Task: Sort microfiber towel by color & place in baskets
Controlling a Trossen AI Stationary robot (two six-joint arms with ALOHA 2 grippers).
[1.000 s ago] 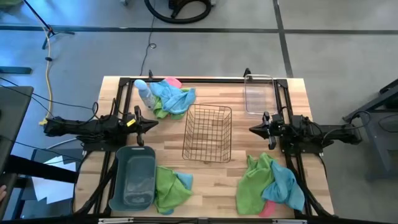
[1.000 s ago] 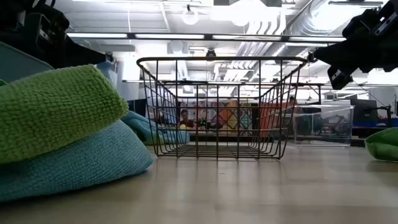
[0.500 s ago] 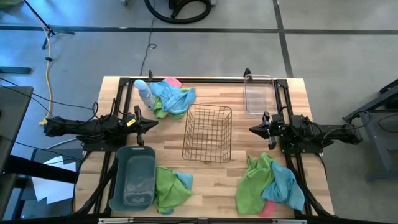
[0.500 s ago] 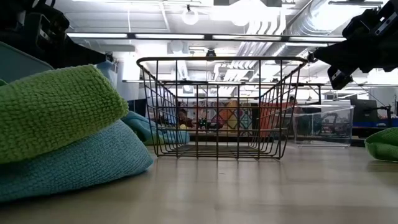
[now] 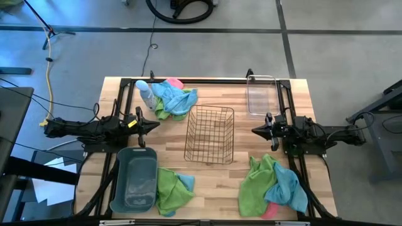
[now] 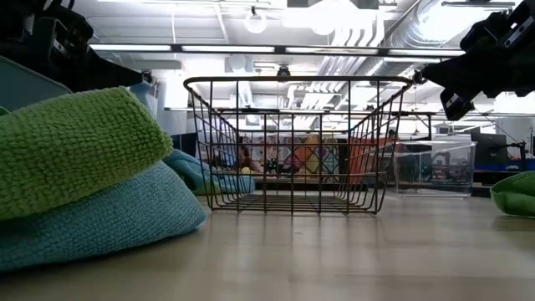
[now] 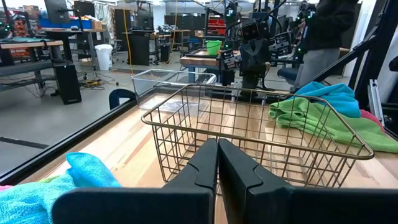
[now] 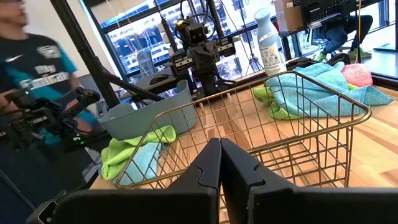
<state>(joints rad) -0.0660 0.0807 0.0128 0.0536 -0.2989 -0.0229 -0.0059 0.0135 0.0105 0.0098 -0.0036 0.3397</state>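
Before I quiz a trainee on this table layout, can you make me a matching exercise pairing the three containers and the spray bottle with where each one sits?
Things:
1. copper-brown wire mesh basket
2. grey-blue rectangular plastic tub
3. clear plastic bin
4. pale blue spray bottle

Places, seen from above:
A. far corner on the right arm's side
B. middle of the table, between the two arms
C. far edge on the left arm's side, beside a towel pile
D. near edge on the left arm's side, beside a green towel

Pairs: 1-B, 2-D, 3-A, 4-C
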